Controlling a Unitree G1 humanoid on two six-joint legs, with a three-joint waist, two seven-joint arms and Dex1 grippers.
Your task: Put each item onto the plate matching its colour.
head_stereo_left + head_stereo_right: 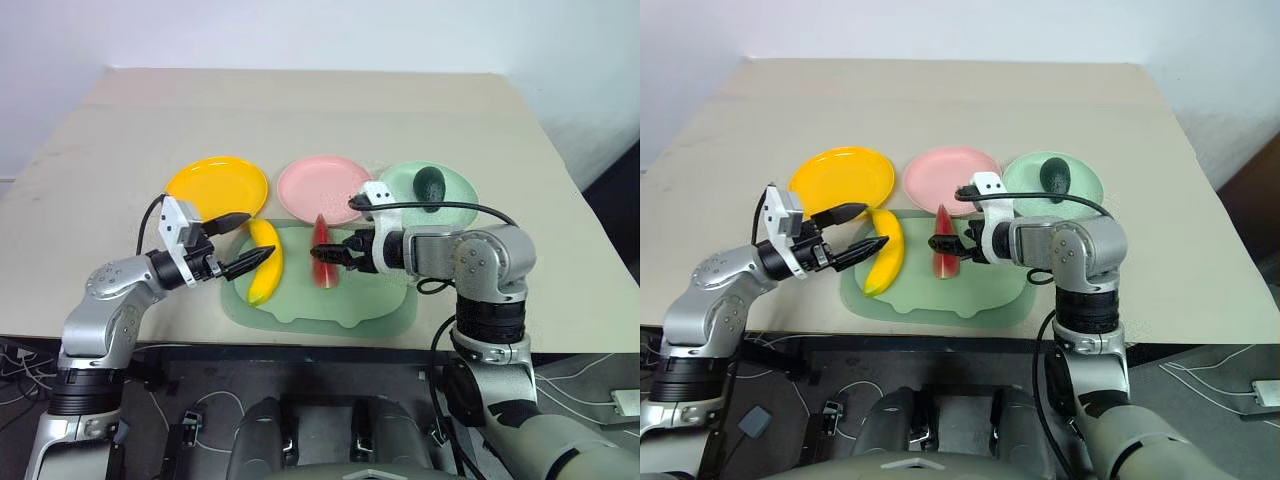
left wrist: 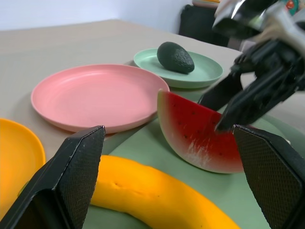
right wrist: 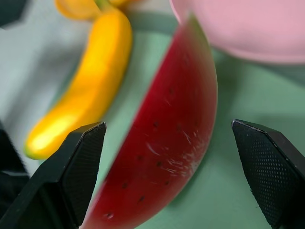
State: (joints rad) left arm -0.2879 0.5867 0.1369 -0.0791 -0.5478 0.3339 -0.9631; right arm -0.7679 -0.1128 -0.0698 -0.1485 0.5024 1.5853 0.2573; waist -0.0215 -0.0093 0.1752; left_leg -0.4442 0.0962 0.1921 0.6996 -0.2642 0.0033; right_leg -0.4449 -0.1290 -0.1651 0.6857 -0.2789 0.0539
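Observation:
The yellow banana and the red watermelon wedge lie on the pale green mat. A dark green avocado rests on the mint green plate. The orange-yellow plate and the pink plate hold nothing. My left gripper is open, level, with its fingers either side of the banana's upper end. From the right, my open right gripper reaches the wedge, which lies between its fingers in the right wrist view. Whether they touch it I cannot tell.
The three plates stand in a row behind the mat, near the middle of a beige table. The mat reaches close to the table's front edge. A black cable arcs over the green plate from my right wrist.

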